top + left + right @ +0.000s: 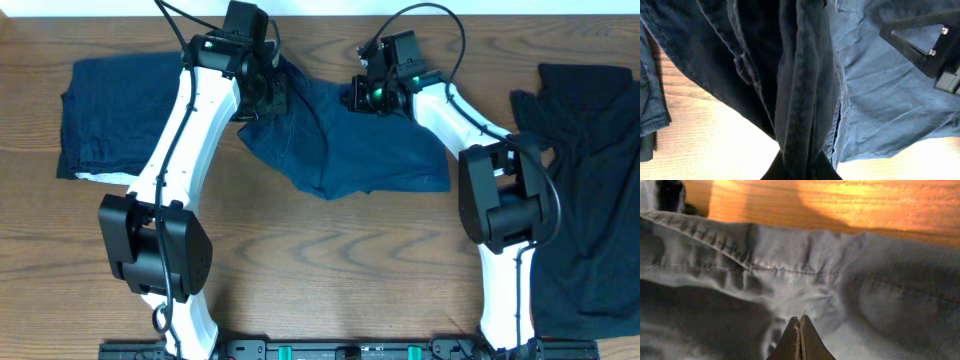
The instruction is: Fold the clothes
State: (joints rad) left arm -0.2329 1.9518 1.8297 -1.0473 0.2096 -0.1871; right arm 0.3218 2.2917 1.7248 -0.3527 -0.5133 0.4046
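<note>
A dark navy denim-like garment (345, 145) lies crumpled at the middle back of the table, its stitched seams showing in the right wrist view (790, 270). My left gripper (272, 97) is at the garment's upper left corner. In its wrist view it (801, 164) is shut on a bunched fold of the navy cloth (800, 100), which is lifted off the wood. My right gripper (360, 95) is at the garment's upper edge. There its jaws (800, 320) are pressed together against the cloth, with no fold showing between them.
A folded navy stack (110, 115) lies at the back left. A black garment (590, 190) is spread along the right edge. Both arm bases stand at the front, left (155, 245) and right (505, 205). Bare wooden table (340, 260) lies between them.
</note>
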